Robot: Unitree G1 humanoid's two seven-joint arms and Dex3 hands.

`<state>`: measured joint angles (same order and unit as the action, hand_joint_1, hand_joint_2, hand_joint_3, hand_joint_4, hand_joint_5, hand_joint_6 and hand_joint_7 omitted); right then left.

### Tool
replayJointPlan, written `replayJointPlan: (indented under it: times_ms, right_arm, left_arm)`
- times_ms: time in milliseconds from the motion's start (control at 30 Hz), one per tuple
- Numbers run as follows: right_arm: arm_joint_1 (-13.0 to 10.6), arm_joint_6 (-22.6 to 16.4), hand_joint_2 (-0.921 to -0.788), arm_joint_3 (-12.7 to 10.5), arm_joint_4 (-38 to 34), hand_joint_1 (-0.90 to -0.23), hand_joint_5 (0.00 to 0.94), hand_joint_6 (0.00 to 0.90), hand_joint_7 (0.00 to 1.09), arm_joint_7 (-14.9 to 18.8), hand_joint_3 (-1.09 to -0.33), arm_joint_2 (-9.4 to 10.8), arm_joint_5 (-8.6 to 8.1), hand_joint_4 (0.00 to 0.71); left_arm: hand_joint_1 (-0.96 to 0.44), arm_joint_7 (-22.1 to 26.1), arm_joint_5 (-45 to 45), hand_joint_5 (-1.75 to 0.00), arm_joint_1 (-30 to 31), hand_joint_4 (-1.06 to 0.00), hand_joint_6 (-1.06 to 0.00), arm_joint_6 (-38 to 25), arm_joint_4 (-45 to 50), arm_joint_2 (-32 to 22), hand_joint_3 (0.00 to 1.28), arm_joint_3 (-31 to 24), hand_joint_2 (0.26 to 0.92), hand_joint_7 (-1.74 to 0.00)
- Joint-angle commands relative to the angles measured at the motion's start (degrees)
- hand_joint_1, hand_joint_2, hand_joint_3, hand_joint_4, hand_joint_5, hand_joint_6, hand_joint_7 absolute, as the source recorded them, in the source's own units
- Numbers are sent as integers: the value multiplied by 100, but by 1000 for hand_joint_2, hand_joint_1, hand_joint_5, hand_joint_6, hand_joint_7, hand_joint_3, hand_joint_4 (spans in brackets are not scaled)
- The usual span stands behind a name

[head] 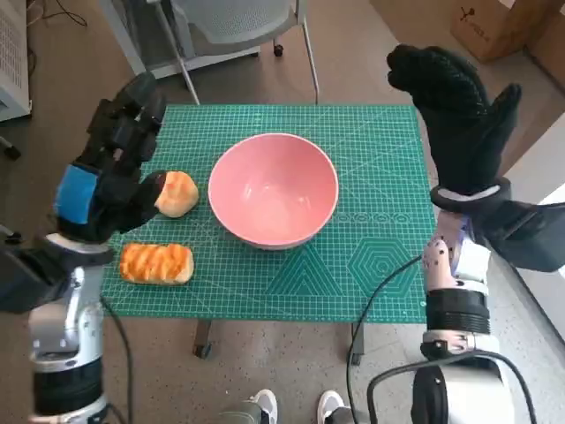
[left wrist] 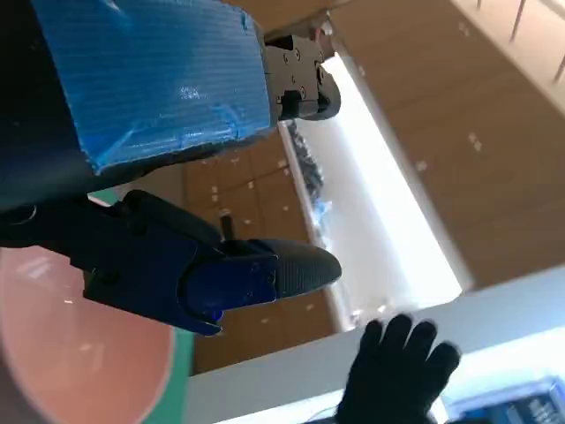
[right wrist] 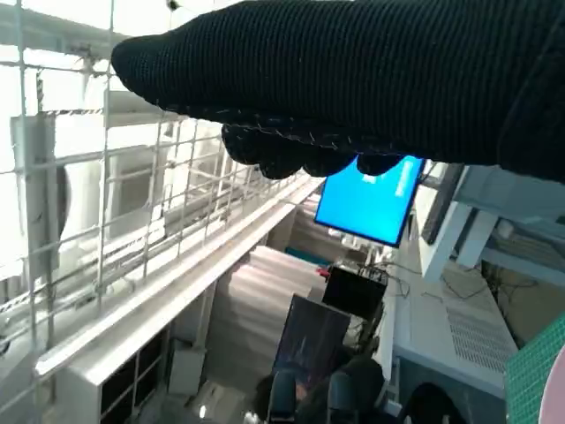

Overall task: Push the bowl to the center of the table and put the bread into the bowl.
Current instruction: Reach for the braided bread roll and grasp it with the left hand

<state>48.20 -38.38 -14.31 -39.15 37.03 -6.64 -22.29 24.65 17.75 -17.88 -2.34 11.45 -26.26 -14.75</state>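
- Bowl (head: pixel 274 190): pink, upright, roughly mid-surface on the green mat (head: pixel 371 265). Push step looks done, or close to it.
- Round bread roll (head: pixel 177 193): just left of the bowl, not in it. The left hand (head: pixel 110 172) is raised near it, not touching it. It's still on the mat.
- Second bread, the ridged loaf (head: pixel 156 262): front-left of the bowl, lying on the mat, nothing touching it.
- Right hand (head: pixel 459 115): raised off the bowl's right side, fingers spread, holding nothing, well apart from the bowl.
- Step in hand, my read: bread pickup.
- Next: lower the open left hand to the roll, grip it, lift it above the rim, carry it right over the bowl, then release. Risk: clipping the near rim and shoving the bowl off centre.
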Motion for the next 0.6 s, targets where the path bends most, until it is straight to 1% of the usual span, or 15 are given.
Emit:
replayJointPlan:
  times_ms: [33,67,100,133,167,233,300,367,533,600]
  right_arm:
    - [-154,73,-921,33,-1,-621,8,415,36,51,-524,-7,-40,255]
    - [-154,69,-921,31,-12,-621,8,414,34,53,-523,-6,-45,255]
    - [-144,68,-921,23,-44,-621,7,414,34,57,-523,-5,-53,255]
    - [-137,68,-921,17,-68,-621,7,414,33,60,-522,-5,-59,255]
    - [-129,63,-921,10,-93,-621,7,415,33,56,-522,-3,-59,256]
    - [-125,60,-921,3,-115,-621,7,415,31,47,-521,12,-60,257]
    - [-129,58,-921,2,-117,-621,6,416,30,39,-521,34,-62,257]
    - [-137,58,-921,9,-100,-620,6,417,29,28,-520,52,-58,258]
    - [-178,86,-921,36,-3,-619,6,418,26,-11,-522,106,-54,260]
    - [-169,89,-921,25,-21,-620,6,419,25,-5,-522,112,-72,261]
  left_arm:
    - [-483,19,-1082,-11,471,-80,1,-553,934,-923,233,77,775,-429]
    - [-398,12,-1397,-12,567,-83,-1,-777,1171,-1149,200,118,727,-431]
    - [-367,129,-1827,-12,638,-84,-2,-1553,1680,-1608,189,241,710,-430]
    - [-278,222,-2123,-8,678,-78,-32,-2122,2042,-1917,150,331,691,-352]
    - [-245,358,-2320,-7,685,-76,-53,-2758,2398,-2231,130,436,688,-305]
    - [-133,522,-2533,-3,700,-65,-106,-3501,2825,-2588,72,559,688,-162]
    - [-76,617,-2657,-2,731,-61,-122,-3918,3120,-2781,52,622,690,-108]
    - [-41,686,-2707,-2,762,-59,-136,-4154,3341,-2876,38,645,691,-72]
    - [-26,879,-2700,-2,822,-59,-161,-4593,3770,-3071,27,660,691,-51]
    - [-25,987,-2701,-2,790,-61,-172,-4773,3919,-3213,24,759,690,-49]
